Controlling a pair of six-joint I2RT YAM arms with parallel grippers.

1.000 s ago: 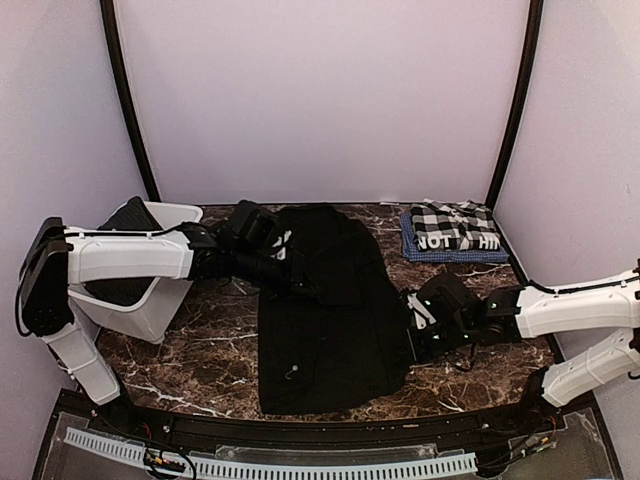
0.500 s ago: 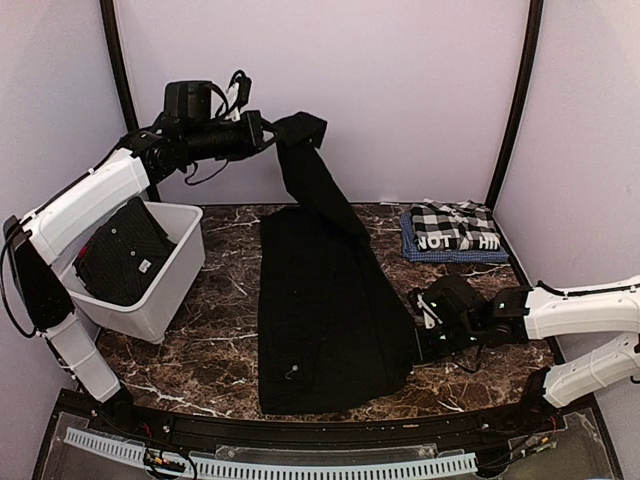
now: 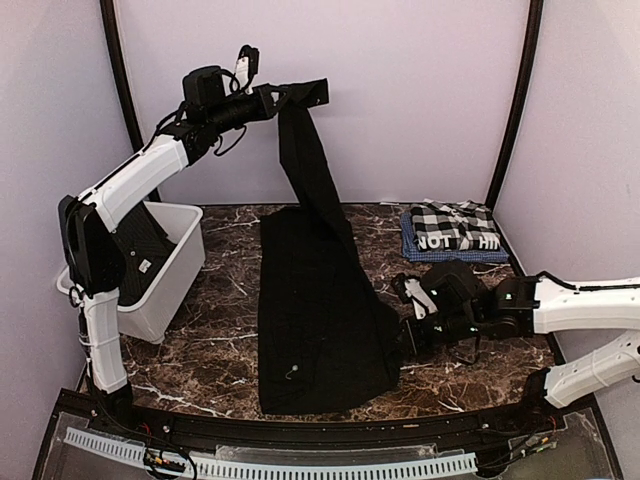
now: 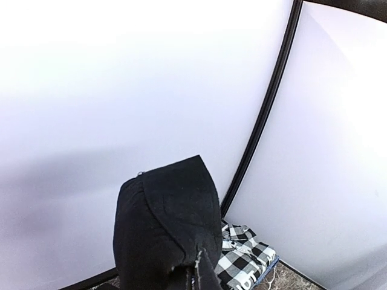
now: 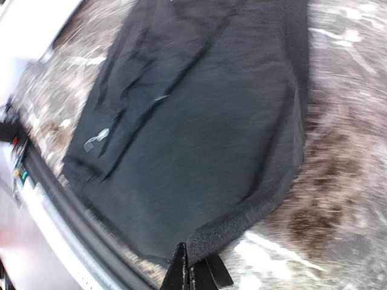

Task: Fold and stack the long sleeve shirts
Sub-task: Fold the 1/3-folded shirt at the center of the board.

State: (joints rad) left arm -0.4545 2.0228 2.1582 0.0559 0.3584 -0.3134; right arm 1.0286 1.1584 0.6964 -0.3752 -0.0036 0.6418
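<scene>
A: Where's the plain black soft cloth shirt [image 3: 320, 330]?
B: Flat on the brown marble table [image 3: 215, 330], one end hoisted high by my left gripper [image 3: 283, 98], clamped on it. Right gripper [image 3: 410, 338] pinches its right hem. Limp, light; I'd hold edges.

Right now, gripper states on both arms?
Left gripper: closed, holding one end of the black shirt high.
Right gripper: closed on that shirt's side edge.

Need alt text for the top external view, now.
The left gripper, raised high, holds one end of a black cloth long-sleeve shirt whose body lies on the brown marbled table; the right gripper pinches its right edge. A folded black-and-white checked shirt lies far right; a white plastic bin stands left.
</scene>
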